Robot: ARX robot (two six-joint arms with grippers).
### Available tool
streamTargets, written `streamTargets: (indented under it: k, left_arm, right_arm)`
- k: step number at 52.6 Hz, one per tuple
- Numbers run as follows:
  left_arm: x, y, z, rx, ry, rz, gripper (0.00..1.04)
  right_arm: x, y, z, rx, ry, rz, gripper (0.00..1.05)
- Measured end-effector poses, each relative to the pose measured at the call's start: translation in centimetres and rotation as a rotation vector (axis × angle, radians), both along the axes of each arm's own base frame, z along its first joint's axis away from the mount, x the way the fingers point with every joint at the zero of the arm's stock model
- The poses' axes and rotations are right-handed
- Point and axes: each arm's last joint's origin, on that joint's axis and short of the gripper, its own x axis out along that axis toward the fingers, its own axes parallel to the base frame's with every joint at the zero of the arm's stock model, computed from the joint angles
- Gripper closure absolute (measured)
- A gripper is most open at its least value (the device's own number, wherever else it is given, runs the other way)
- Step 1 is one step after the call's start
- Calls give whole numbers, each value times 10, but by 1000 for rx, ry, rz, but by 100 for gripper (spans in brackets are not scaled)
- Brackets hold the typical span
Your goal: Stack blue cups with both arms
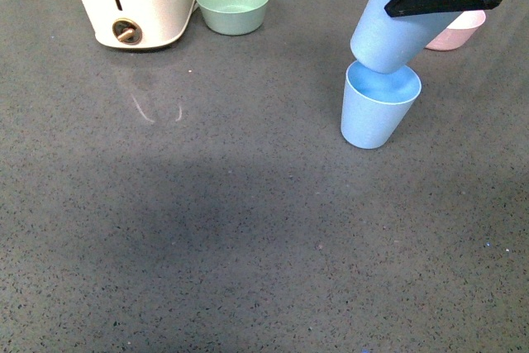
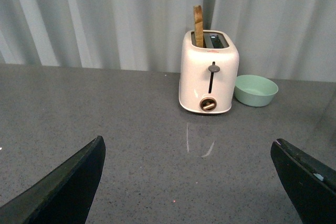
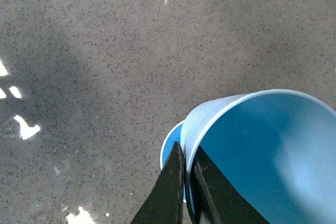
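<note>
Upper blue cup [image 1: 387,31] hangs pinched in the right gripper [image 1: 417,2], whose jaws are closed thin on the wall near the rim. The right wrist view shows one of the fingers [image 3: 169,192] outside the wall and the other inside. The lower blue cup [image 1: 380,113] stands upright on the grey countertop [image 1: 231,229] directly beneath the gripper's load, mouth up and empty.

What matters for the next move is how the two axes lie. The upper blue cup leans, its mouth toward the gripper and its base pointing down and away from it. The lower one's long axis is vertical. In the front view the leaning base meets the mouth of the lower cup at the rim nearest the gripper. Whether it already touches or has begun to enter I cannot tell. Seating it probably calls for tipping the held cup upright over that mouth, then going straight down. A drop at this slant could catch the rim and tip the lower cup.

The right arm is plainly the nearer one. The left gripper [image 2: 187,145] is spread wide and holds nothing. It faces a toaster [image 2: 208,72] and a green bowl [image 2: 255,90], with neither cup in its own view, so it seems well apart from the stack
</note>
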Motion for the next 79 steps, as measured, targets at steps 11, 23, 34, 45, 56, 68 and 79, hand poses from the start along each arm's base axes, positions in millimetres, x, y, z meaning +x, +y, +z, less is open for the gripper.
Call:
streamTargets:
  k: [11,23,34,45,56,68,79]
  left_arm:
    - [0,0,0,0,0,0,9]
    - [0,0,0,0,0,0,9]
    - [0,0,0,0,0,0,9]
    - [0,0,0,0,0,0,9]
    - [0,0,0,0,0,0,9]
    - [0,0,0,0,0,0,9]
    - [0,0,0,0,0,0,9]
  right_arm:
    - [-1,0,-1,-7,18,-2,103]
    - [-3,-1,-3,-16,37,-1,103]
    - [-1,-1,-8,-29,44,-7,103]
    - [1,2,-17,-49,57,-8,103]
    - [3,5,-19,-50,46,-3,75]
    - [2,-1,-11,-1,0,-42,33]
    - [-26,-44,30,134,-209,-230,9]
